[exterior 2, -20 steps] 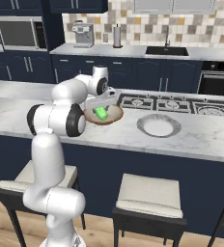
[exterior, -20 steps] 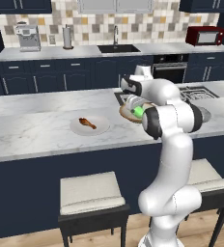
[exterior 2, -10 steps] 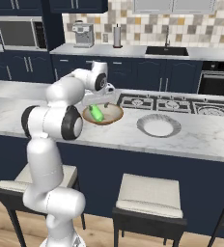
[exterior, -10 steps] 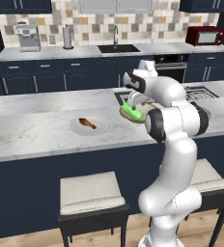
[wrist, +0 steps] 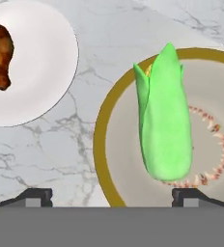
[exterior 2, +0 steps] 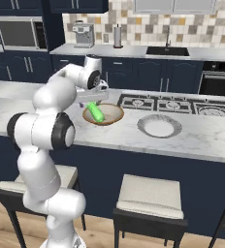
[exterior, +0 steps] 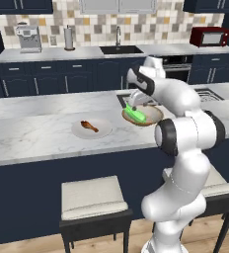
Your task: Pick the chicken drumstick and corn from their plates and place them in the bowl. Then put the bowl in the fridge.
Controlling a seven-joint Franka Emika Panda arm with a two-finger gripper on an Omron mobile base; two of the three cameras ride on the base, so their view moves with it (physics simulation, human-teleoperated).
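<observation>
The green corn lies inside the tan bowl on the marble island, slanting across its left half. My gripper hovers just above it, open, with its two fingertips wide apart and nothing between them. In the base views the corn rests in the bowl under my gripper. The reddish-brown drumstick lies on a white plate left of the bowl. A second plate sits bare to the bowl's right. The fridge is out of view.
A gas stove top lies in the island just behind the bowl. Three stools stand at the island's front edge. On the back counter are a sink, a coffee machine and a red microwave.
The corn has come down from near the hand to lie in the bowl. The hand has shifted slightly towards the drumstick's side, and the elbow has swung.
</observation>
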